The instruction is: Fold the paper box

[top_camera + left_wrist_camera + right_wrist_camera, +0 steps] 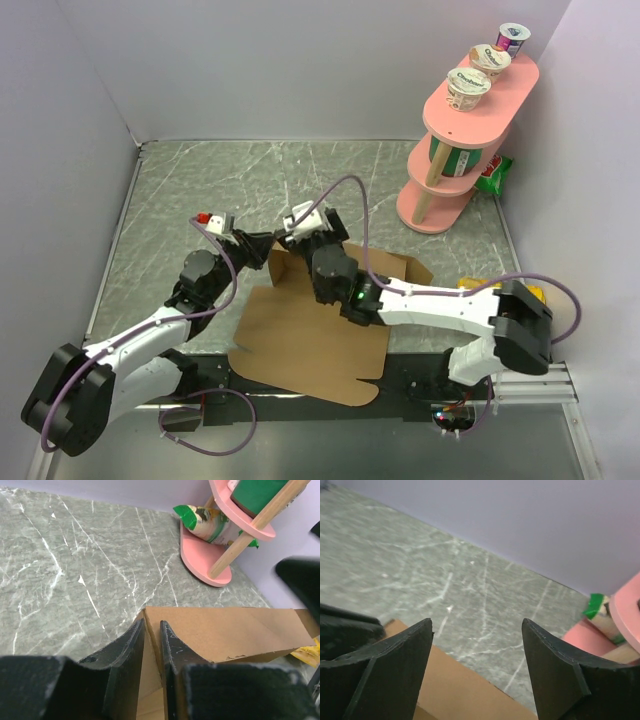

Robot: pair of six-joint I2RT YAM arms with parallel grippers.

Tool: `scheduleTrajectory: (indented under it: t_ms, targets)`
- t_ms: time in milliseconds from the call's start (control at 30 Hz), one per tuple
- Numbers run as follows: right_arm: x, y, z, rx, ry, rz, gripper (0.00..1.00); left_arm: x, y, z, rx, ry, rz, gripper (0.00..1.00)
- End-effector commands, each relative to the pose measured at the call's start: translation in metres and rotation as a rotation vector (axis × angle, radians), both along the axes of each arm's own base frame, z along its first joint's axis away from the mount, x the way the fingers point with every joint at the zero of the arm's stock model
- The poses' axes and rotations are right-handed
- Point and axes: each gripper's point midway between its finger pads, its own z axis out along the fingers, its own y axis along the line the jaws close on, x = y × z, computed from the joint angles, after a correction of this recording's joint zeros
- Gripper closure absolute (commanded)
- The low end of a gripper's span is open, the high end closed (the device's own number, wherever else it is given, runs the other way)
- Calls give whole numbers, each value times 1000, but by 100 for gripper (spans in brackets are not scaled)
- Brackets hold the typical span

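On the table [200, 190], near the middle, the paper box [310, 340] lies mostly flat with its far wall raised. It looks light, stiff across panels and weak at creases, so grip edges. Your left tool [152, 627] pinches that wall's left end. Your right tool [477, 630] hovers spread over the same wall.

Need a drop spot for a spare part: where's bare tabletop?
Free: the marble table from the back wall to the paper box, left of the pink shelf. Crowded: near centre, where left fingers and right fingers work the box.
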Motion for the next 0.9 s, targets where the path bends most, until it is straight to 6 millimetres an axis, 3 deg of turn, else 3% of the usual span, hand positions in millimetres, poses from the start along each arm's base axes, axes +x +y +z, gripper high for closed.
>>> scheduleTrajectory:
  t_ms: [0,100,233,400,600,667,867]
  targets:
    - [-6,7,-5,6,152,78,20,-33,8,-101,126,308,-29,76]
    - [-3,17,1,22,184,116,19,-34,8,-105,105,322,-25,77]
    - [7,32,-10,36,266,182,20,-35,8,-103,69,313,-19,77]
    - [3,59,-15,51,342,419,21,-35,3,-103,61,318,-44,77]
    - [-2,59,-15,44,459,642,18,-34,0,-91,63,281,-86,75]
    - [5,48,-18,60,504,673,18,-32,0,-87,71,269,-104,75]
    - [-6,40,-26,70,649,887,18,-32,-4,-85,88,256,-166,75]
